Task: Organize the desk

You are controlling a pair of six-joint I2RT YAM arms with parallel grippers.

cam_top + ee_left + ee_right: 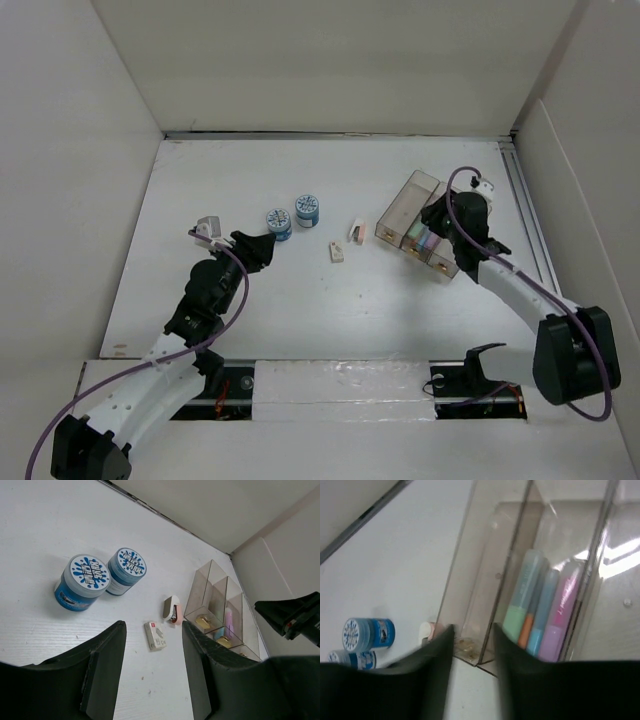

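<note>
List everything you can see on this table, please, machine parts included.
desk: one, white, panel walls around it
jars: two, blue with printed white lids, side by side mid-desk
small box: one, white, right of the jars
mini stapler: one, white and pink, beside the box
clear tray: one, three compartments, right side of the desk
highlighters: four visible, pastel green, orange, blue, pink, inside the tray
arms: two, white and black, mounted at the near edge
left fingers: black, open, empty, near the jars
right fingers: black, open, at the tray's wall

Jars sit left of tray on desk.
</note>
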